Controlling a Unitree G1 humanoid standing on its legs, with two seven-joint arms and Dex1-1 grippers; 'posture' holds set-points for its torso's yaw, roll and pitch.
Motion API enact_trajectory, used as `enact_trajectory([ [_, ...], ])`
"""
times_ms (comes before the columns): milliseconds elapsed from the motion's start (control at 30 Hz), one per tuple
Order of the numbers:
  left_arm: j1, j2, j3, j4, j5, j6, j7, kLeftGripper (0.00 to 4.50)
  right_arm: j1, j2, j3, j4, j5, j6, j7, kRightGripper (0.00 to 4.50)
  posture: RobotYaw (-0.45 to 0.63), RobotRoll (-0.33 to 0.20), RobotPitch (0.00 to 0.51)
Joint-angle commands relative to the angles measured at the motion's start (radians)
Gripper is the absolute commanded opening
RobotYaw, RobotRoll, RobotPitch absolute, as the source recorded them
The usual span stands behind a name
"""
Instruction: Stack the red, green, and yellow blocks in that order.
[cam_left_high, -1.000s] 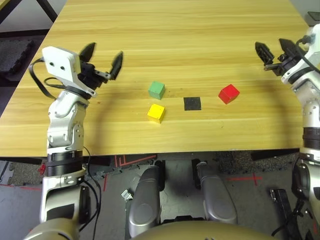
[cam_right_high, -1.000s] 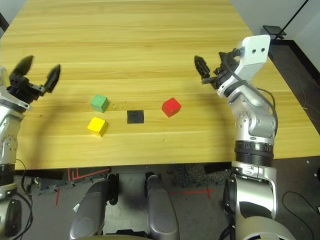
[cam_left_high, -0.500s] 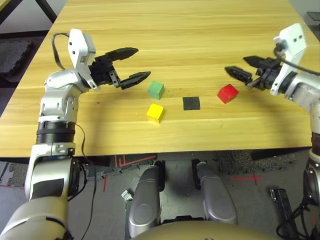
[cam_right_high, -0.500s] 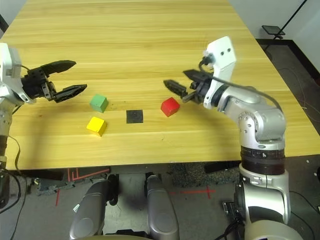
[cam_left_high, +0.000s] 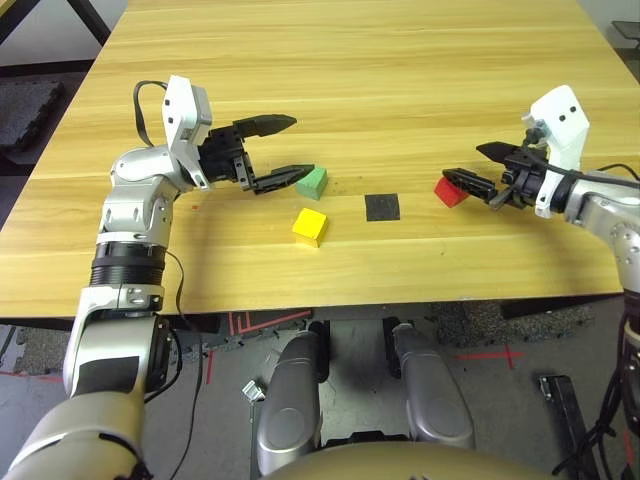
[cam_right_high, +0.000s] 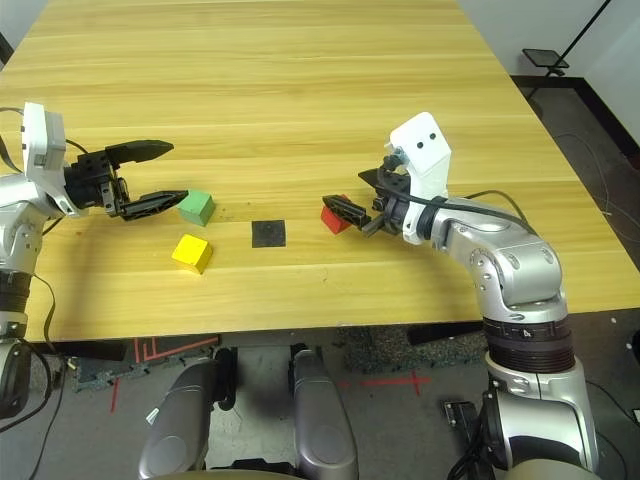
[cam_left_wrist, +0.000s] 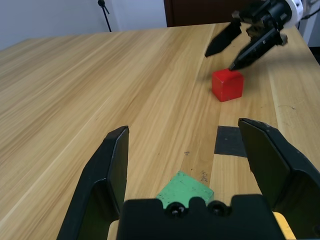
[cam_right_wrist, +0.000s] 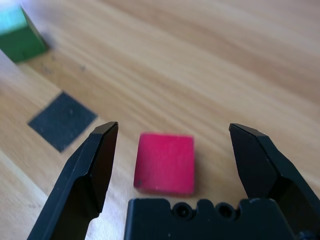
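We see the wooden table (cam_left_high: 350, 80) with all three blocks standing loose and apart, nearer its front edge, the one by the robot, than its far edge. The red block (cam_right_wrist: 165, 162) sits to the right of the flat black patch (cam_left_high: 382, 207), and the right gripper (cam_right_wrist: 173, 125) is over it with its fingers spread, one to each side of the block, clamped on nothing. We take that straddling pose as preparation for a pinch, red coming first in the order. The green block (cam_left_high: 314, 184) lies left of the patch, and the yellow block (cam_left_high: 310, 227) is just beside it, closer to the front edge. The left gripper (cam_left_high: 304, 145) also has its fingers wide apart and empty, reaching from the left edge's side towards green; whether its nearer finger touches that block we cannot tell. We judge it is waiting there so that green can follow quickly. The patch, between red and the other two, probably marks where the stack should rise, which would suit both arms. No stacking is done yet. We can read no brand or label; some faint dark marks (cam_left_wrist: 204, 176) on the wood near green are too small to make out as writing.
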Motion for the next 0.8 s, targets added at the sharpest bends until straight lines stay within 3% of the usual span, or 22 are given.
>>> enact_trajectory([
  [33,0.004,-0.003,-0.002,-0.018,0.010,0.007,0.006,4.45,0.041,0.012,0.014,-0.018,-0.014,-0.021,0.002,4.50,0.25,0.027,0.282],
  [567,0.018,-0.025,-0.005,-0.044,0.009,0.013,0.035,4.45,0.090,0.059,0.036,-0.026,-0.058,-0.021,-0.030,4.50,0.26,0.025,0.291],
  [800,0.016,-0.035,-0.007,-0.047,0.011,0.012,0.043,4.50,0.076,0.057,0.045,-0.010,-0.081,-0.021,-0.042,2.09,0.26,0.025,0.293],
])
